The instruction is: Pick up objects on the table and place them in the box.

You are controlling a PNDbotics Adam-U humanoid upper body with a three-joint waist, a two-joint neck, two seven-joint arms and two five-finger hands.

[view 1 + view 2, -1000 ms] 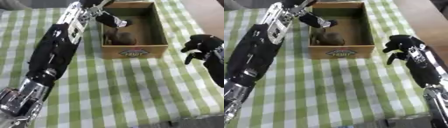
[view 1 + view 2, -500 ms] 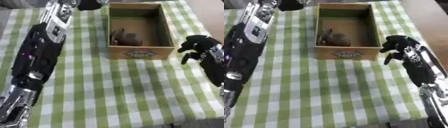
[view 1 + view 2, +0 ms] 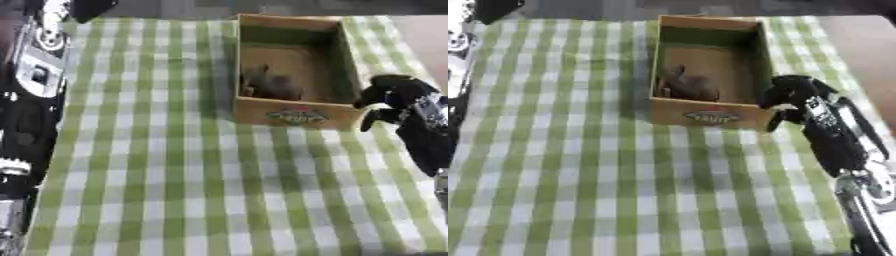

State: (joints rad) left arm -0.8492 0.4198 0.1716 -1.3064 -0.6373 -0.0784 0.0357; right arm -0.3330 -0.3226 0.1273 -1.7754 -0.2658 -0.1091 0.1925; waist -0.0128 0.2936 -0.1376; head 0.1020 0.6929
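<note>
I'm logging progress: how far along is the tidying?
Nearly done, it seems: a brownish object lies inside the box. Neither hand holds anything: the right hand is curled beside the box, the left hand at the far corner. No loose objects show on the tablecloth.

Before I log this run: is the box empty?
Not empty. A brownish object lies on the floor of the open-topped box; what it is cannot be told.

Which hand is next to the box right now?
The right hand, fingers curled at the box's right front corner; the left hand is away at the far left table edge.
</note>
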